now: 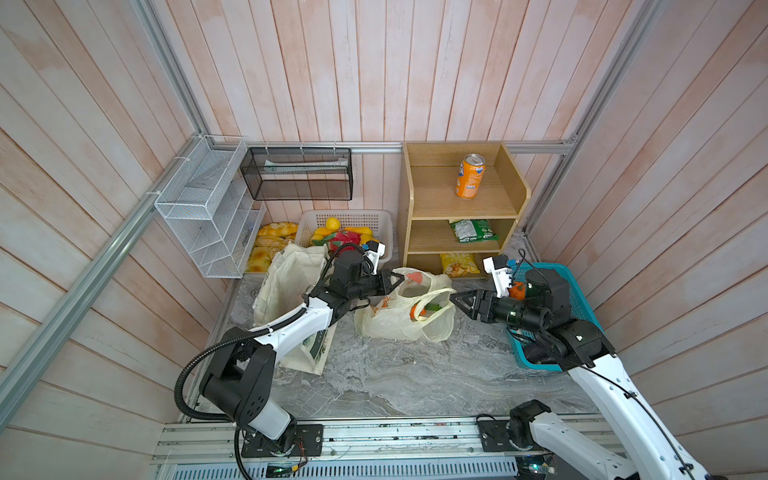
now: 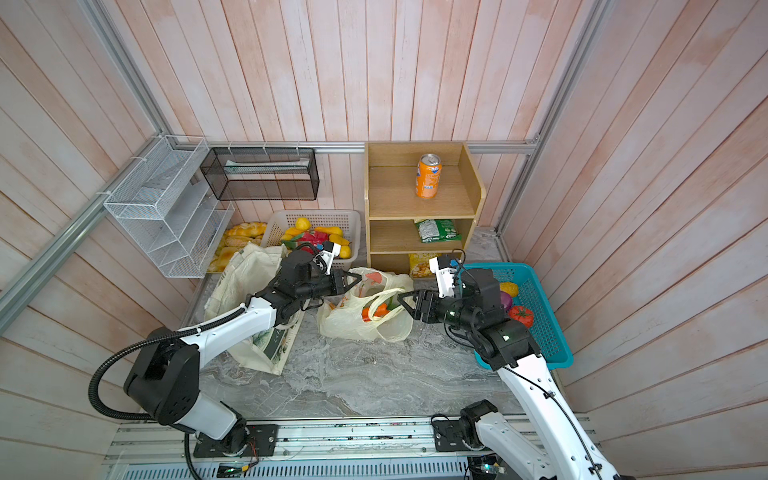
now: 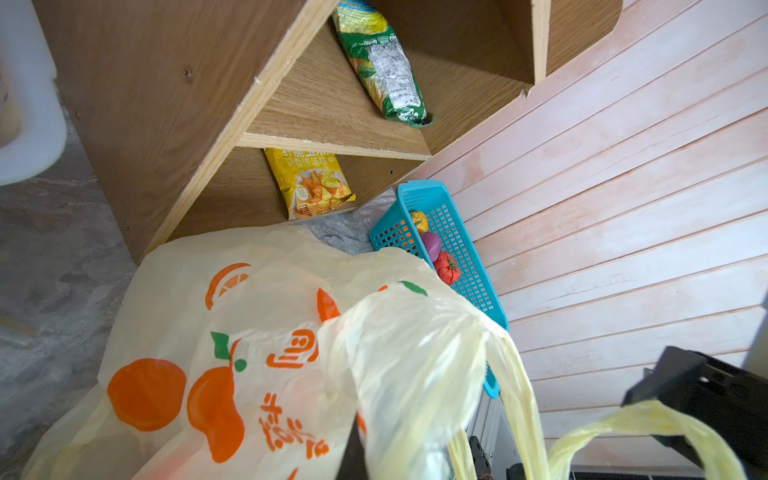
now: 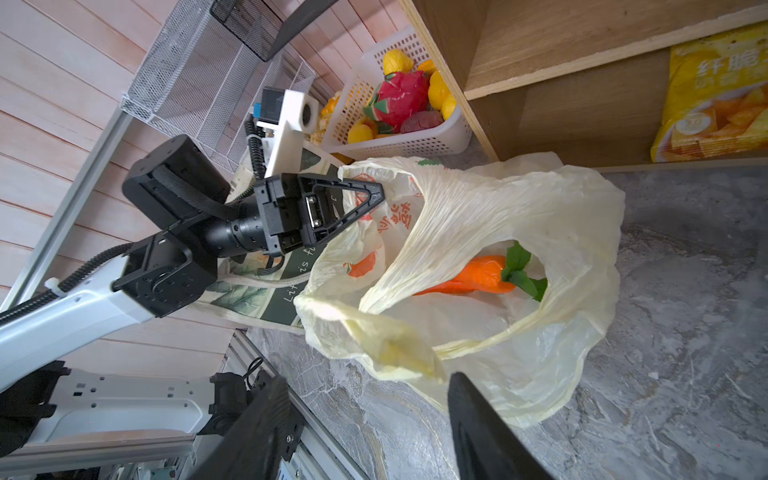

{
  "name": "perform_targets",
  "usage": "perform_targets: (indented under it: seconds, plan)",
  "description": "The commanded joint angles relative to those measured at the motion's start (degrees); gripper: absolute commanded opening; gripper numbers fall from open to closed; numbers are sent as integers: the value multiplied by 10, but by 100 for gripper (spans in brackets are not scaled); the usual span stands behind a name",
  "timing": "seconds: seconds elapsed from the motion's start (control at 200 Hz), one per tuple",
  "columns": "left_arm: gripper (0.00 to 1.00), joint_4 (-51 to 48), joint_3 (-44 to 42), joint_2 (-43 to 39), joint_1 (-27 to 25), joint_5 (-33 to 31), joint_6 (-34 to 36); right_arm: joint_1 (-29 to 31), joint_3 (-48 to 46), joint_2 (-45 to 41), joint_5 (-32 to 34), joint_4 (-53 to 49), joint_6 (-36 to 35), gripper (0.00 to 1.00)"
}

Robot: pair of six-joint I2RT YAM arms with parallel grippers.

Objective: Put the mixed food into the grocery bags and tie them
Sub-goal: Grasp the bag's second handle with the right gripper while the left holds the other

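Left of plastic bag (image 1: 390, 328): slumped canvas tote (image 1: 286, 278). At bag's rim, left tool (image 1: 400, 277) pressed together, pinching it. Inside bag, toy carrot (image 4: 469, 276). Right of bag: right tool (image 1: 454, 297) spread by handle loop; blue basket (image 1: 582, 291) beyond.

You get bright, even, soft light, with only faint shadows on the marble tabletop (image 1: 395, 374). In both top views the wall planks (image 1: 62, 124) bow outward toward the edges. Close to your left wrist camera, the plastic bag (image 3: 415, 374) smears out of focus.
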Motion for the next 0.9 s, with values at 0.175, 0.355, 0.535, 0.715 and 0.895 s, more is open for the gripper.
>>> perform_targets:
  seconds: [0.175, 0.355, 0.535, 0.715, 0.895]
  plan:
    - [0, 1, 20, 10, 6, 20, 10, -3, 1, 48, 3, 44, -25, 57]
    - [0, 2, 23, 12, 7, 22, 13, -2, 16, 85, -19, 83, -31, 39]
    - [28, -25, 48, 11, 18, 16, 30, -3, 61, 103, -33, 92, -28, 0]
    - [77, -64, 103, 6, 52, 14, 54, -3, 118, 108, -28, 76, -20, 0]
    - [92, -87, 165, -11, 60, 19, 77, -2, 165, 118, -22, 84, 9, 0]
